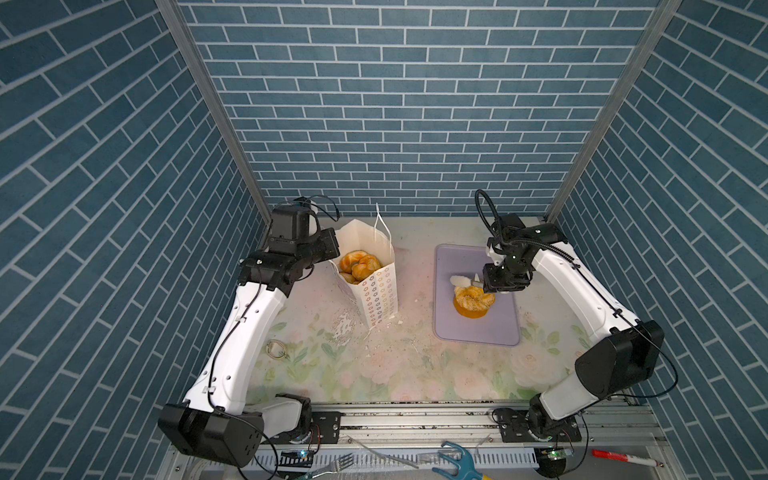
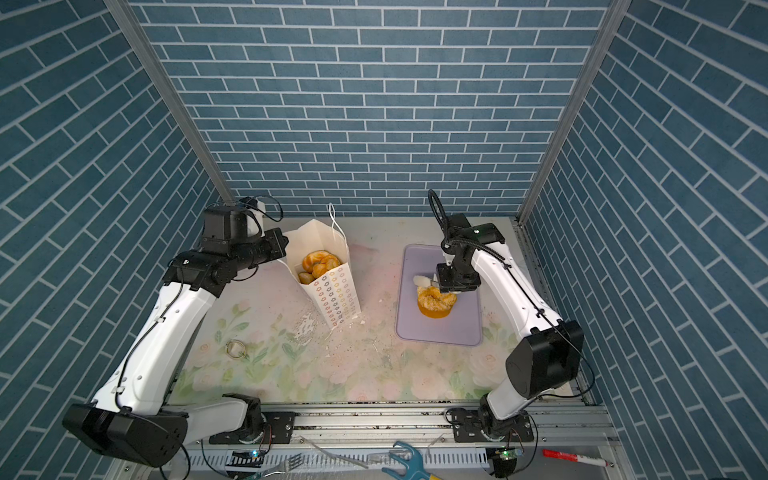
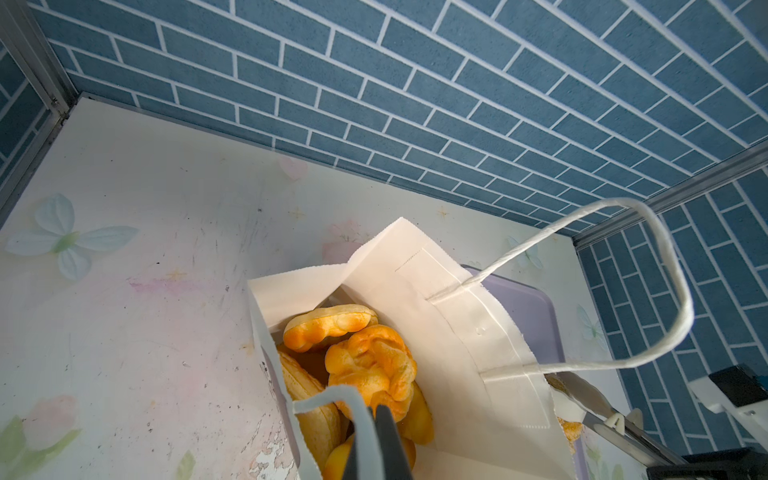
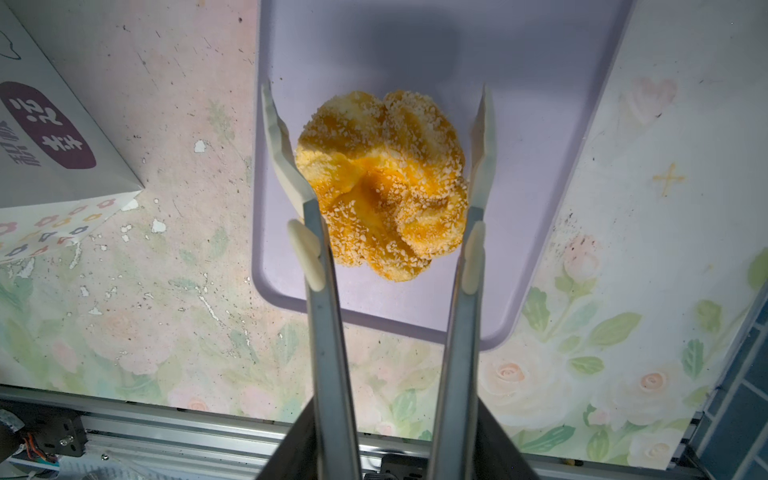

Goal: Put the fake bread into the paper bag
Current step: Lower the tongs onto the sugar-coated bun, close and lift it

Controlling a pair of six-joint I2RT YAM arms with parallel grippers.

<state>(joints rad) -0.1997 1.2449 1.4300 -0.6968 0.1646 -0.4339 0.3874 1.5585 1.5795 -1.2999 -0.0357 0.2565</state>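
Fake bread in paper bag partly hidden; left claw cut off by edge.

Matt paper bag; crumb-rough twist

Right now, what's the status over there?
Left fingers shut on handle of paper bag. Right fingers hold tongs around sugared twist on tray. Nothing in the way.

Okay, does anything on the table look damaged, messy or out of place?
Yes. The floral table cover is peeling in a white patch at the foot of the paper bag, with white flakes scattered around it. A small metal ring also lies loose on the left in both top views.
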